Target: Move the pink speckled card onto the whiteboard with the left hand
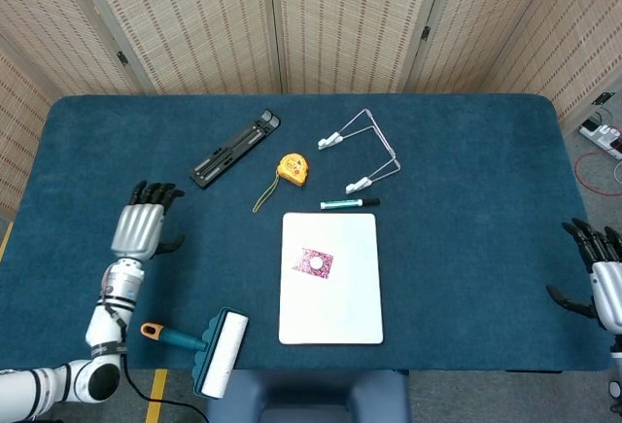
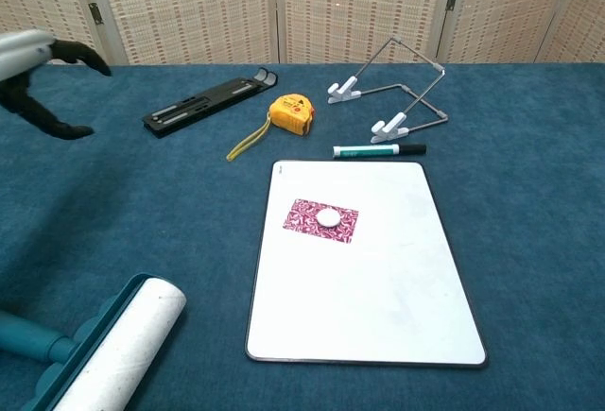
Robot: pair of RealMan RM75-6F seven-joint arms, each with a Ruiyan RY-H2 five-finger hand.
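The pink speckled card [image 1: 313, 264] [image 2: 321, 219] lies flat on the upper left part of the whiteboard [image 1: 340, 316] [image 2: 378, 307], with a small white disc on its middle. My left hand [image 1: 143, 227] [image 2: 43, 76] hangs open over the bare cloth far to the left of the board, holding nothing. My right hand [image 1: 595, 272] shows at the right edge of the head view, open and empty, well away from the board.
A lint roller [image 1: 216, 350] [image 2: 109, 354] lies at the front left. Behind the board lie a green marker [image 1: 348, 204], a yellow tape measure [image 1: 293, 169], a black folding stand [image 1: 234, 148] and a wire stand [image 1: 362, 154].
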